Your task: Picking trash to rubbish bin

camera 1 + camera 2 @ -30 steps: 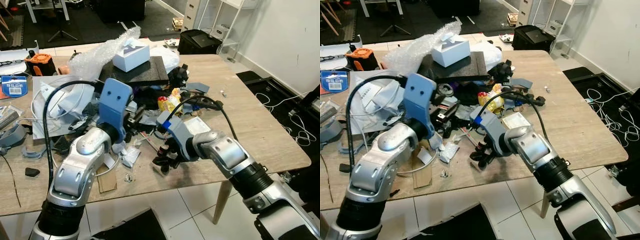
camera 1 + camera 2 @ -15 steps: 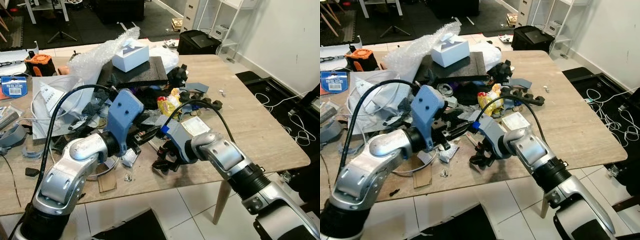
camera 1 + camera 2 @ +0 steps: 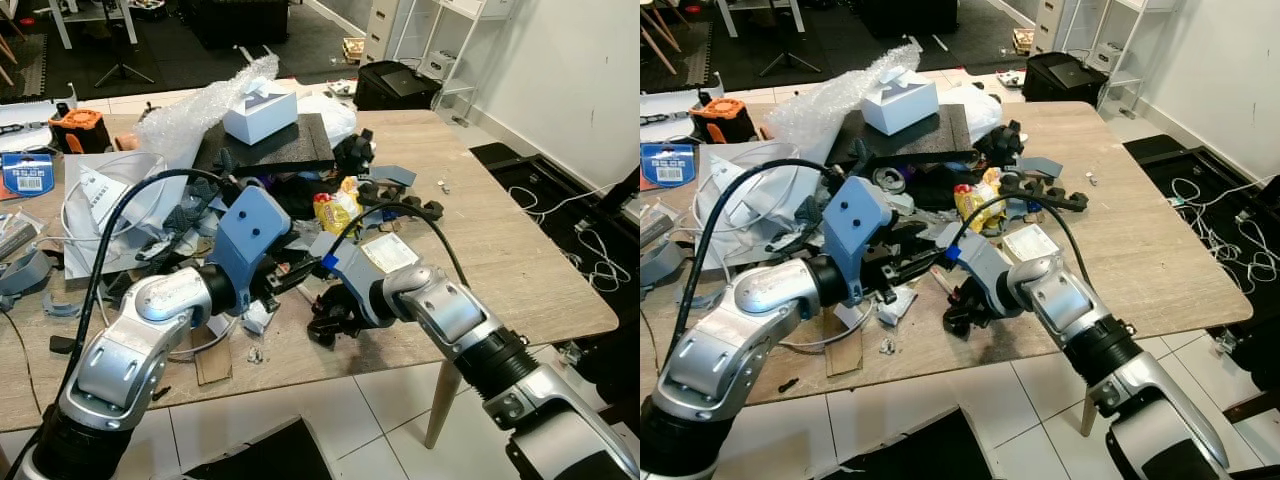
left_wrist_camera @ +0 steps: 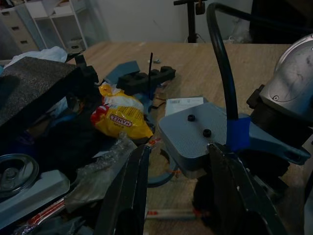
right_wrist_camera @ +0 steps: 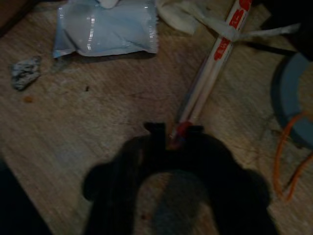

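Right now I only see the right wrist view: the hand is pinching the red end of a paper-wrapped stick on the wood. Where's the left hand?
Observer: The left hand is open. It hovers over the clutter pile just left of the right hand, with its fingers aimed at the right wrist.
Operator: How near the table edge am I?
Observer: Close. The right hand sits by the front edge of the table.
Operator: Any other trash nearby?
Observer: A yellow snack packet lies in the pile beyond the paper-wrapped stick.
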Controlling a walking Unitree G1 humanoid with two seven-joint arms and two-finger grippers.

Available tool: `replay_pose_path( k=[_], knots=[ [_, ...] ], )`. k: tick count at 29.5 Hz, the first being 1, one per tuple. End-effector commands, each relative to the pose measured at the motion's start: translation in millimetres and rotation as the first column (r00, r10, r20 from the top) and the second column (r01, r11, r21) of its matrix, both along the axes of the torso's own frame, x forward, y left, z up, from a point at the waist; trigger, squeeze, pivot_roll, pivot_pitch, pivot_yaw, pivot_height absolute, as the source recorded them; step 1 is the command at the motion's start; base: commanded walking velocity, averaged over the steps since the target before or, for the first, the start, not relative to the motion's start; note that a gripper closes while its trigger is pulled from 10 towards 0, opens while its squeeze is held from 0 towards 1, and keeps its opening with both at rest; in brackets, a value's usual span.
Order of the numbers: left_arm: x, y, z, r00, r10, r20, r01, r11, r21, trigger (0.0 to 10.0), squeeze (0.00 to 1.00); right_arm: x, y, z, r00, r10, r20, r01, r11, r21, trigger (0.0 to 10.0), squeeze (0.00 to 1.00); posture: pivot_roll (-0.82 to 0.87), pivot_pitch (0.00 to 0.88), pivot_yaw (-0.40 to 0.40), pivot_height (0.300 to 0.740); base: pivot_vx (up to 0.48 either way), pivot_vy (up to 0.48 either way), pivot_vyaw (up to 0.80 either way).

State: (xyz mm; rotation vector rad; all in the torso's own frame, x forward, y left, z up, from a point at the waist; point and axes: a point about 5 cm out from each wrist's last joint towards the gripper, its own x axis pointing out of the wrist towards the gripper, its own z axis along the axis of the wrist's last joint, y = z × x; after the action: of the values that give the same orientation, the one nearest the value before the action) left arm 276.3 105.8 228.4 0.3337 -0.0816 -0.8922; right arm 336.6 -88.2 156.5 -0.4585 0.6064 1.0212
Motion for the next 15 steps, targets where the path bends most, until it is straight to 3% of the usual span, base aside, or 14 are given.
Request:
replay_pose_path(
  k=[1,13,15],
  knots=[
    [-7.1,-6.9,-11.0,0.996,-0.071,-0.05,0.073,0.997,0.029,10.0,0.0,-5.2,-3.0,-15.7,0.998,-0.007,-0.057,0.005,0.999,-0.041,0.0,0.0,0.11,0.113,-0.047,0.74,0.0,0.0,0.0],
    [-9.4,-9.3,-13.8,0.995,-0.079,-0.056,0.081,0.996,0.029,10.0,0.0,-10.6,-11.6,-23.8,0.997,-0.018,-0.079,0.013,0.998,-0.062,0.0,0.0,0.11,0.092,-0.049,0.74,0.0,0.0,0.0],
    [-9.3,-10.4,-12.1,0.995,-0.082,-0.051,0.083,0.996,0.016,10.0,0.0,-9.4,-13.4,-18.2,0.997,-0.034,-0.07,0.032,0.999,-0.029,0.0,0.0,0.11,0.083,-0.046,0.74,0.0,0.0,0.0]
  ],
)
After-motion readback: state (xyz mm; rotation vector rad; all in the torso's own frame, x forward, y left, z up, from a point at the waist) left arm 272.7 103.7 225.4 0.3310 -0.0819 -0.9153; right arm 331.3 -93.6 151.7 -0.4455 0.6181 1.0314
